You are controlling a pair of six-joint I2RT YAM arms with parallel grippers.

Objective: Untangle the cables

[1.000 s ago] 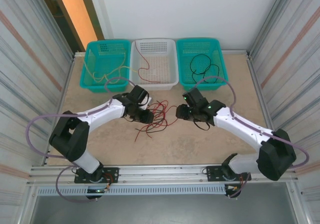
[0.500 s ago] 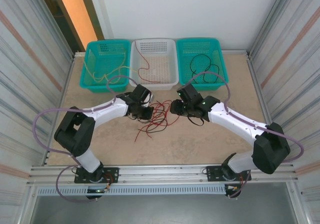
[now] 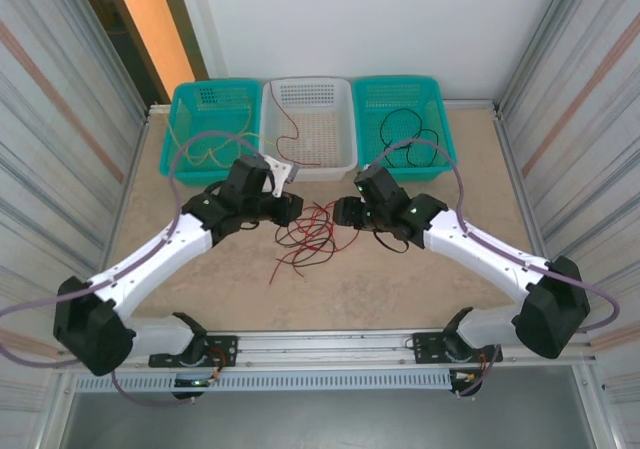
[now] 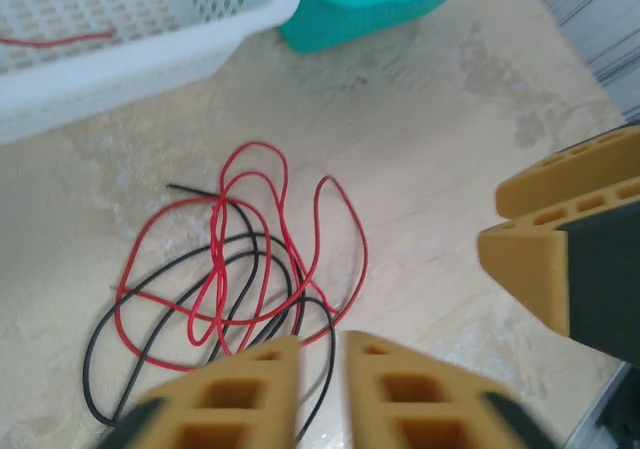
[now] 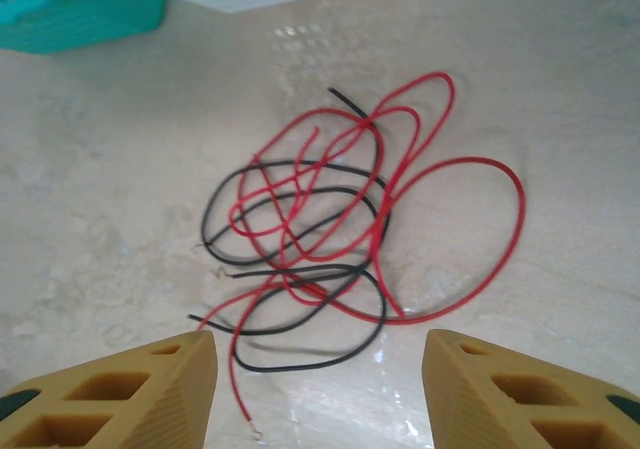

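Note:
The cables (image 3: 308, 231) lie as a loose red and black tangle on the table between both grippers. My left gripper (image 3: 288, 209) hangs at the tangle's left edge. In the left wrist view its fingertips (image 4: 322, 354) stand a narrow gap apart over a black loop of the cables (image 4: 240, 269), gripping nothing. My right gripper (image 3: 342, 213) sits at the tangle's right edge. In the right wrist view it (image 5: 320, 354) is about half open, with the cables (image 5: 330, 239) just beyond its tips. The right gripper's fingers (image 4: 560, 239) also show in the left wrist view.
Three baskets line the back. The left teal basket (image 3: 180, 174) holds a yellow cable (image 3: 205, 149), the white basket (image 3: 310, 172) a red cable (image 3: 285, 134), and the right teal basket (image 3: 440, 164) a black cable (image 3: 410, 134). Corrugated walls flank the table.
The left arm has stretched out and swung back to the left, and its gripper has lifted off the tangle's left side. The right gripper has edged left toward the cables. The tangle has barely shifted.

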